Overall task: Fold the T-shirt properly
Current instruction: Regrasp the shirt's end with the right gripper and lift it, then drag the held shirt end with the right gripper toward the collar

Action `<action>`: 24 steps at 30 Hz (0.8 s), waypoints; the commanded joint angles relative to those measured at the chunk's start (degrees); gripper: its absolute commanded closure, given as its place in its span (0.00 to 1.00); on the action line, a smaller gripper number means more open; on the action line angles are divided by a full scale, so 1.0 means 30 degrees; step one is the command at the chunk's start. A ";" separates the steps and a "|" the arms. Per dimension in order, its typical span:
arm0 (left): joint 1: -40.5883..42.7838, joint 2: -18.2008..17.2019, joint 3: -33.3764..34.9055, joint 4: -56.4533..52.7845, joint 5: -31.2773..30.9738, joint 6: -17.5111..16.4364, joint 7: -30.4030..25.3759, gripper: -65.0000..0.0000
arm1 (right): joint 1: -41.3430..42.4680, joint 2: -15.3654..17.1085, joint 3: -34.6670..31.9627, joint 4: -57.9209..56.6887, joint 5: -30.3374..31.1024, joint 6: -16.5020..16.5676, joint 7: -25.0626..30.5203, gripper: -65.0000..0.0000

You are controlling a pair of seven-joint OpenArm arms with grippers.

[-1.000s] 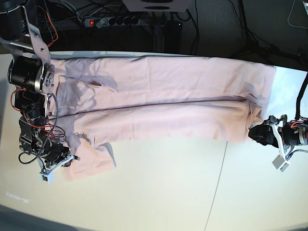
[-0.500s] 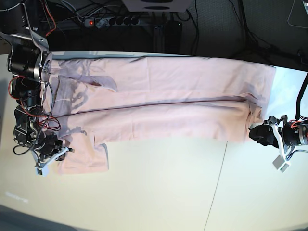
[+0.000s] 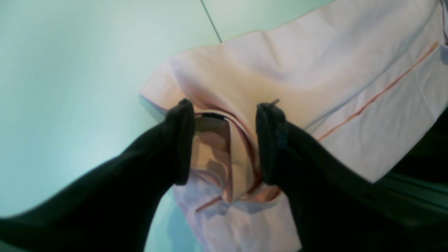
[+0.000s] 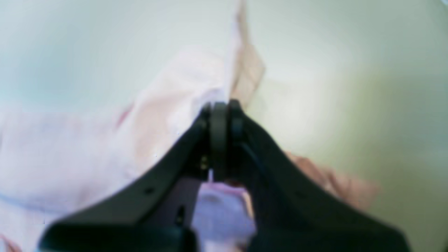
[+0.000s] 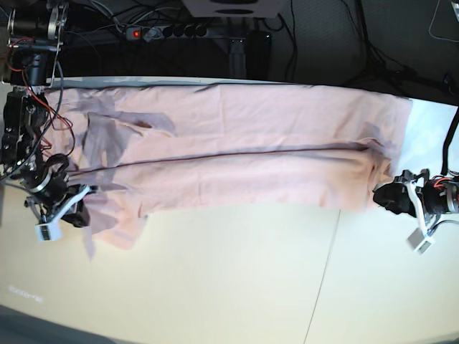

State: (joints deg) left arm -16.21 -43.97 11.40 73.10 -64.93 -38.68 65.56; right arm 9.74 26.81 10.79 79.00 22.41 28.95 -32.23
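Observation:
The pale pink T-shirt (image 5: 251, 143) lies stretched in a long band across the white table, with a lengthwise fold line through its middle. At its left end in the base view, my right gripper (image 5: 72, 204) is shut on the cloth. The right wrist view shows those jaws (image 4: 220, 105) pressed together with pink fabric (image 4: 70, 147) pinched between them. At the right end, my left gripper (image 5: 384, 197) rests at the shirt's near corner. In the left wrist view its fingers (image 3: 225, 140) stand apart, astride a bunched fold of the shirt (image 3: 315, 70). No lettering shows on the shirt.
The white table (image 5: 215, 287) has a thin seam (image 5: 326, 265) running toward the front. Behind its back edge lie a power strip (image 5: 165, 30), cables and dark equipment. The right arm's wiring hangs over the shirt's left end.
The right arm has risen with the cloth in its jaws, lifting the loose flap at the left end off the table. The left arm has stayed put.

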 commanded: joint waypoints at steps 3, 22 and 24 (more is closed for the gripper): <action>-0.0510 -0.0423 -0.0233 0.0233 -0.0277 -0.0441 -0.0277 0.51 | -0.1457 0.1115 0.0109 0.2943 0.0401 0.1574 0.0634 1.00; -0.0510 -0.0321 -0.0233 0.0240 -0.0277 -0.0441 -0.0204 0.51 | -0.7752 0.2543 0.0117 0.8677 0.0175 0.1537 0.0962 1.00; -0.0503 -0.0321 -0.0233 0.0233 -0.0277 -0.0441 -0.0204 0.51 | -0.8189 0.2535 0.0117 0.8867 0.0168 0.1494 0.0969 1.00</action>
State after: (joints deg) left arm -16.21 -43.68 11.40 73.12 -64.95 -38.68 65.60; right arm -15.20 33.32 10.59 104.57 22.50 29.15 -30.68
